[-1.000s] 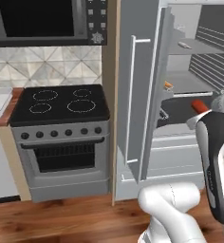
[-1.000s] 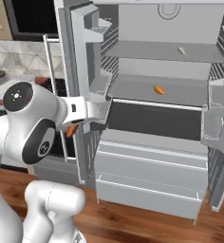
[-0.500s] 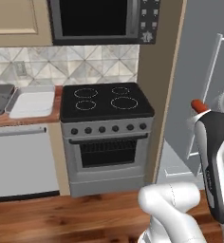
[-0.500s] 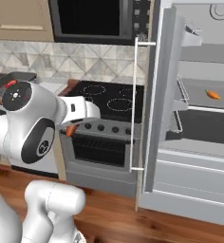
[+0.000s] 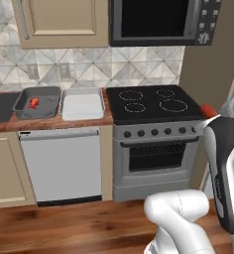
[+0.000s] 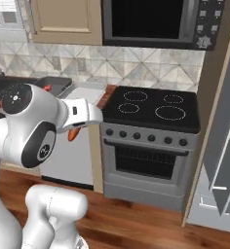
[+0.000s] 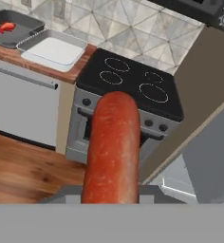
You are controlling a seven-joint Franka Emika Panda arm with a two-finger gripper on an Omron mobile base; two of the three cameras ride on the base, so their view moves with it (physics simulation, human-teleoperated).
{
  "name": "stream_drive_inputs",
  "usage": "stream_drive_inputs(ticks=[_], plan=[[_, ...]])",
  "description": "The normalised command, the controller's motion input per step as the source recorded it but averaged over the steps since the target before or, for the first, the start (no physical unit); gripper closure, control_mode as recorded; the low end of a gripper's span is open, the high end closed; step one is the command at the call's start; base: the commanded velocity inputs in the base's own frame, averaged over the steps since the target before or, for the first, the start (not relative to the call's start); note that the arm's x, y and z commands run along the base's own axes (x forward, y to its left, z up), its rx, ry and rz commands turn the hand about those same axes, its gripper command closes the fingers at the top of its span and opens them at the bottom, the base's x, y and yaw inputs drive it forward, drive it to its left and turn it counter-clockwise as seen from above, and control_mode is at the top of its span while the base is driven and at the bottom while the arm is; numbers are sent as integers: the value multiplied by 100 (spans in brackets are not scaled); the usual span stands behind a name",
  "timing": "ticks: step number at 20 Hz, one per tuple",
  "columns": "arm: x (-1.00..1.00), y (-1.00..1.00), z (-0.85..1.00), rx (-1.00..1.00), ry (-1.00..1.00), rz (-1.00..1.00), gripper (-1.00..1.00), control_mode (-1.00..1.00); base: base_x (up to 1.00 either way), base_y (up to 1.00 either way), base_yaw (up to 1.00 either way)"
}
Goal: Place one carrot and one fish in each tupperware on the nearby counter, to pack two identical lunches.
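While the arm is raised in front of the stove, the gripper [image 7: 111, 197] has its fingers pinched on one plain red-orange tapered carrot [image 7: 113, 144], which juts forward through the middle of the hand view; its tip also shows as a small red-orange stub beside the white arm [image 6: 74, 133] in the right base view and near the stove's front right corner [image 5: 208, 110] in the left base view.

Two shallow rounded-corner tupperware trays sit side by side on the reddish-brown wood counter [image 5: 64, 122], touching or nearly so. One is dark grey [image 5: 25, 107], on the side away from the stove; one is light grey-white [image 5: 82, 107], just beside the counter's end next to the stove. One small red-orange fish [image 5: 34, 102] lies inside the dark grey tray, near its left part; the white tray's floor is bare.

One black glass stovetop [image 5: 154, 102] carries four ringed burners, and six round knobs [image 5: 158, 131] line the oven front. One dark microwave [image 5: 161, 21] hangs above, with a keypad too small to read.
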Motion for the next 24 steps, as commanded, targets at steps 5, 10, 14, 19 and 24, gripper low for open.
stream_drive_inputs(ticks=[5, 10, 14, 19, 24], plan=[[0, 0, 0, 0, 0, 0, 100, 100, 67, 100, 18], [0, 0, 0, 0, 0, 0, 100, 100, 89, 100, 15], [0, 0, 0, 0, 0, 0, 100, 100, 87, 100, 6], [0, 0, 0, 0, 0, 0, 100, 100, 52, 90, -3], [0, 0, 0, 0, 0, 0, 100, 100, 25, 9, -19]])
